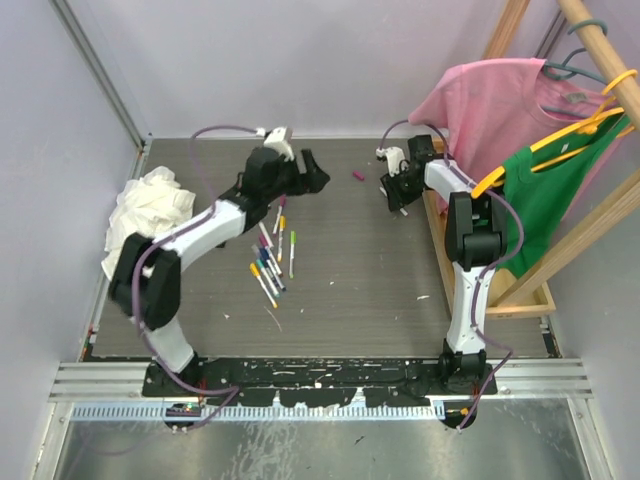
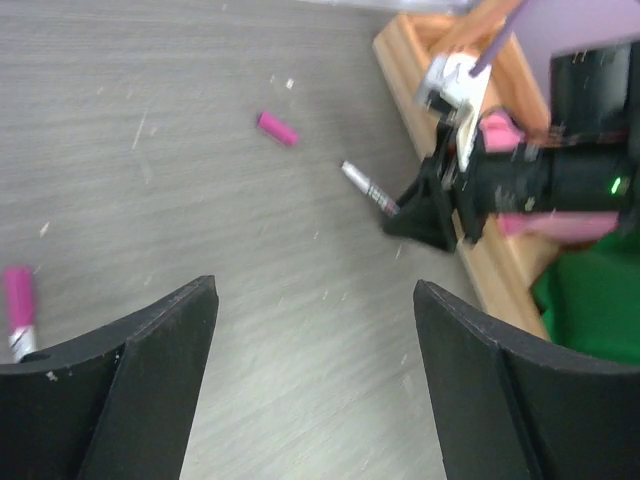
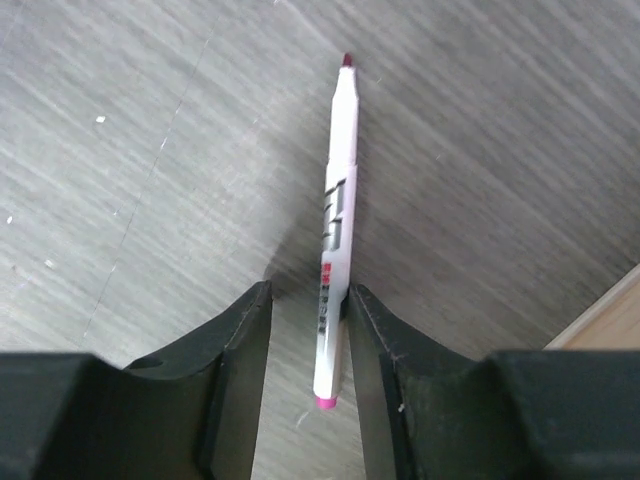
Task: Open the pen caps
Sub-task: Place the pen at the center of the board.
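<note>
An uncapped white pen (image 3: pixel 338 200) is pictured between the fingers of the right gripper (image 3: pixel 308 292), close beside the wooden clothes rack (image 1: pixel 525 308). The fingers are parted a little wider than the barrel, with a gap showing on 1 side, and it cannot be told whether the pen is borne by them or merely leans on 1. The pen's long axis runs straight out from the fingers, its dark-red felt tip (image 3: pixel 347 62) pointed away from the rack. 1 loose pink cap (image 2: pixel 278 128), likely its own, lies flat on the table (image 1: pixel 380 290) just beyond that tip, farther from the rack, its long axis roughly in line with the pen's. The left gripper (image 2: pixel 315 288) is held wide open and empty, farther again from the rack and facing the cap. Pens judged to be capped are gathered in a cluster (image 1: pixel 270 255) well away from the rack, beside the left arm, plainly the nearer of the 2. Their long axes run roughly alongside the rack's base rail, so a pick there would call for fingers closed across a barrel.
</note>
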### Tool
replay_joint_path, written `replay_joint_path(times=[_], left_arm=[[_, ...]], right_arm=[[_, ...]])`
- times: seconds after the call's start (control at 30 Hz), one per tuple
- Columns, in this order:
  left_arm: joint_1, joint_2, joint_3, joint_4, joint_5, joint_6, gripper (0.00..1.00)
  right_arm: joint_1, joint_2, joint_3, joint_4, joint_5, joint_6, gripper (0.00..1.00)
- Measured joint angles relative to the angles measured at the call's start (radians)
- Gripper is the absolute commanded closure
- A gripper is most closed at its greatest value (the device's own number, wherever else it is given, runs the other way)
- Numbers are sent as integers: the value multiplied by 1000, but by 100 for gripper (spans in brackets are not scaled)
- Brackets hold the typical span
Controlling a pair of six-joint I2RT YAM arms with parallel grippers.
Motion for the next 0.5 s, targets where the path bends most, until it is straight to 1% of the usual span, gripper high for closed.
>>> replay_joint_path(times=[0.13, 0.23, 0.3, 0.43, 0.5], left_arm=[[0, -222, -312, 56, -16, 82, 15], [1, -340, -485, 55, -39, 119, 13], [2, -426, -594, 44, -54, 135, 8], [4, -583, -723, 12, -77, 140, 0], [5, -666, -769, 6, -87, 137, 2]], right_arm=[[4, -40, -35, -15, -3, 5, 54], [13, -91, -64, -18, -3, 5, 53], [24, -135, -88, -22, -2, 4, 53], [69, -248, -157, -23, -3, -2, 53], [100, -311, -204, -22, -5, -5, 52]])
